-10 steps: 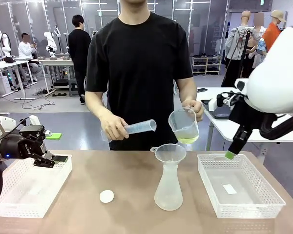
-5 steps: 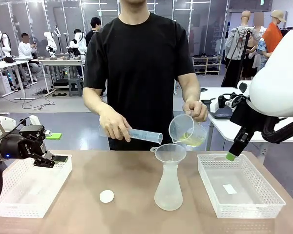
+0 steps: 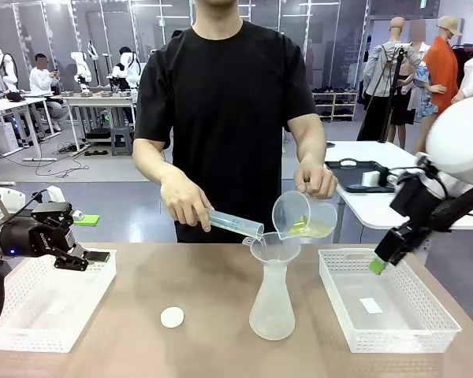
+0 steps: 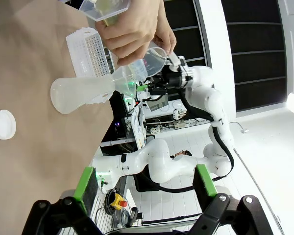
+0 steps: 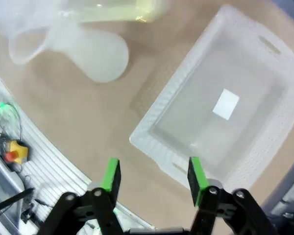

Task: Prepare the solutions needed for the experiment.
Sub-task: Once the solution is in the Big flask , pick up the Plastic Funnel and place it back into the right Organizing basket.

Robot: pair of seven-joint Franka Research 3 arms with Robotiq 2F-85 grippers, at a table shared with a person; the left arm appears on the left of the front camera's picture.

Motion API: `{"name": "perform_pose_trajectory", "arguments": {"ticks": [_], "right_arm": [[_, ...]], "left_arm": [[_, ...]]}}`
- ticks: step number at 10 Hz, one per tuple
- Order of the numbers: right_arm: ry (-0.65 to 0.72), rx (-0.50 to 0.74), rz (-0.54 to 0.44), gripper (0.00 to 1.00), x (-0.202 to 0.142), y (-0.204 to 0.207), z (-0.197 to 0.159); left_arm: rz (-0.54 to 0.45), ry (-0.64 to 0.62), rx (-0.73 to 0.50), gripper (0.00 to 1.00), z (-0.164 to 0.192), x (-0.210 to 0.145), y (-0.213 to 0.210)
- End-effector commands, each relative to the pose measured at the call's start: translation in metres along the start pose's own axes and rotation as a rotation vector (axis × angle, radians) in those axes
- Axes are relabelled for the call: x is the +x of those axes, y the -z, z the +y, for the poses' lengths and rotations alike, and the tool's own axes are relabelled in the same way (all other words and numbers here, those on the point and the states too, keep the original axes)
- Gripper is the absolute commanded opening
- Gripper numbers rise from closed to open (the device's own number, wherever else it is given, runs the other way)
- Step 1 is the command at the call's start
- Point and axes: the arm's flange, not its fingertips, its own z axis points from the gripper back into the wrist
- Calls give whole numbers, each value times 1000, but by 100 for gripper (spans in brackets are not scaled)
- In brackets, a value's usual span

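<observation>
While the pale yellow solutions [image 3: 309, 229] are being tipped from a beaker [image 3: 293, 209] toward the funnel [image 3: 274, 246] at frame centre, left fingers are held wide open and right fingers partly open, empty. Pouring step, looks like; a steady tilt is probably needed next.

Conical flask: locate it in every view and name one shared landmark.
Front view: flask at mid-table, under the funnel.
Left wrist view: flask upper left, turned sideways.
Right wrist view: flask upper left, blurred.
Landmark: the white basket beside it.

Front view looks across the table [image 3: 142, 291] — wrist views share the flask [image 3: 272, 303].
</observation>
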Motion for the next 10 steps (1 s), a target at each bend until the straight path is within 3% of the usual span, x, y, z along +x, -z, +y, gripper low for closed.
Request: {"name": "perform_pose_trajectory", "arguments": {"ticks": [1,5,7,10], "right_arm": [[285,93,-142,70,-25,8,-25],[647,422,-316,70,-57,52,-53],[697,558,-372,70,-63,63,-54],[776,650,-335,70,-62,77,-54]], "left_arm": [[-12,3,-12,100,-3,1,1],[-12,3,-12,100,-3,1,1],[-12,3,-12,100,-3,1,1],[-12,3,-12,100,-3,1,1]]}}
